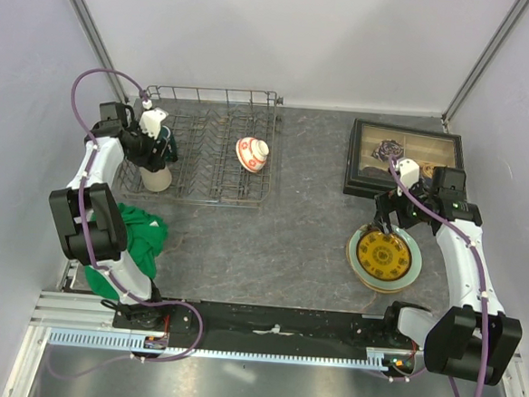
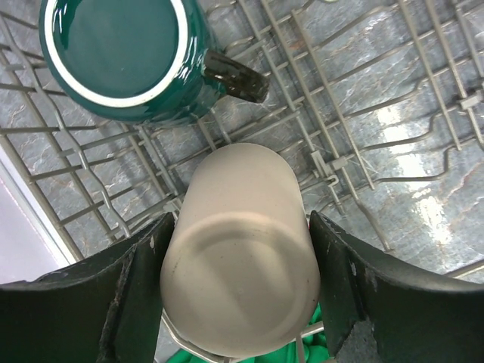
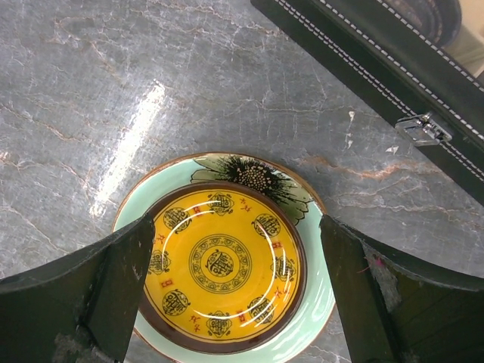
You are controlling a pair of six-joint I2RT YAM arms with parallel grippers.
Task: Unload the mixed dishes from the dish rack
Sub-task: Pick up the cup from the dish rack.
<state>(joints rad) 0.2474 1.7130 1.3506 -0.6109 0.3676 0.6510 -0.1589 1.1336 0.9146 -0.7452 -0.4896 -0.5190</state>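
Top view, dish rack (image 1: pixel 215 150): it stands at the far left of the bench (image 1: pixel 279 245) and has three pieces in it. The small red-and-white bowl (image 1: pixel 252 154) is near the right end. The dark green mug (image 1: pixel 166 143) and the beige cup (image 1: pixel 157 178) are at its left end.
Top view, unloaded: the yellow-gold patterned dish (image 1: pixel 385 254) lies on the pale green plate (image 1: pixel 354 257) on the bench at the right, just in front of the dark-framed box (image 1: pixel 403 161).
Top view, arms: the left gripper (image 1: pixel 149 154) is down at the rack's left end. The right gripper (image 1: pixel 388 223) hangs over the far edge of the stacked plates. A green cloth (image 1: pixel 139 235) lies by the left arm.
Left wrist view, cup: it sits bottom up among the wires, with the mug just beyond it and apart from it.
Left wrist view, jaws: they lie against both flanks of the cup with no gap showing. The cup is not yet lifted out.
Right wrist view, jaws: they are spread wide with nothing between them. The dish lies below, flat on the green plate.
Right wrist view, stack: a brownish rim and a dark flower print show at the green plate's far edge. I cannot tell whether the cream plate lies underneath.
Progress: at least two pieces look unloaded and three remain, so the task seems about half done. The cup appears to be the piece in hand.
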